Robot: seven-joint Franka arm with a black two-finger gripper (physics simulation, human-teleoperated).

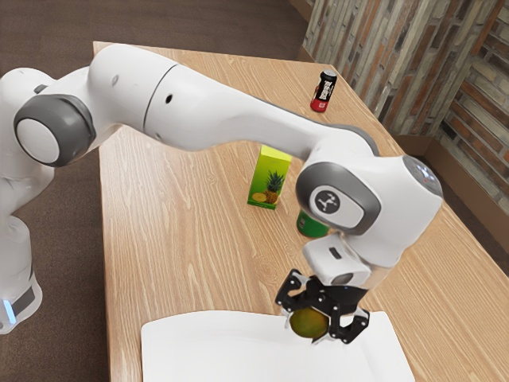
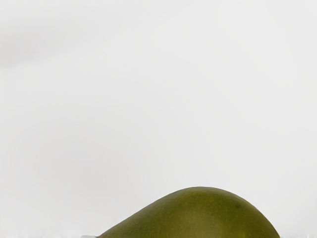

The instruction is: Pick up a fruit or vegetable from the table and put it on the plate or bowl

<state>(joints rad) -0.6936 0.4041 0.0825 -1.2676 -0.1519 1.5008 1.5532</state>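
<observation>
Although the wooden tabletop (image 1: 183, 239) is crossed from the exterior view's left by the white arm (image 1: 238, 111), most of the task can be judged as done. A large white plate (image 1: 215, 350) is set at the tabletop's near edge, and its pale surface (image 2: 148, 99) is seen spread beneath the hand in the wrist view. A pineapple juice carton (image 1: 268, 177) is stood upright near the tabletop's middle. Over the plate's far rim the black gripper (image 1: 314, 325) is lowered, its fingers clamped from two sides on a green fruit (image 1: 308, 321), seen rounded and close under the hand (image 2: 198, 215). Whether the fruit is touching the plate cannot be told. A green can (image 1: 310, 225) is partly hidden behind the wrist, and a red-and-black can (image 1: 324, 89) is left near the far edge. Only the release remains to be made.
</observation>
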